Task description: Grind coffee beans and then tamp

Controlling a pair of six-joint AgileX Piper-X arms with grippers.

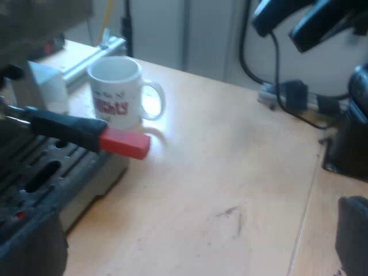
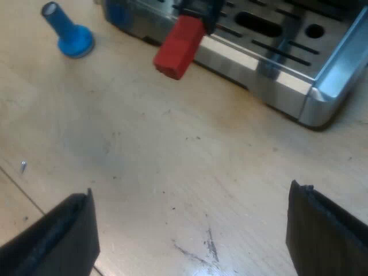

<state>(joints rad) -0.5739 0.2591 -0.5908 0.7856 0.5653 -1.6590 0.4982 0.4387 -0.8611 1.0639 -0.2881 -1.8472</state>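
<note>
**Both claws wide open, handle jutting from the machine**

The holder's handle sticks out from the espresso machine above its drip tray, red end outermost. The left claw gapes over the bench beside the machine, and a white mug stands just beyond the handle. The right claw, fingers spread, faces the machine's front across bare bench. The blue tamper stands near the machine.
</note>
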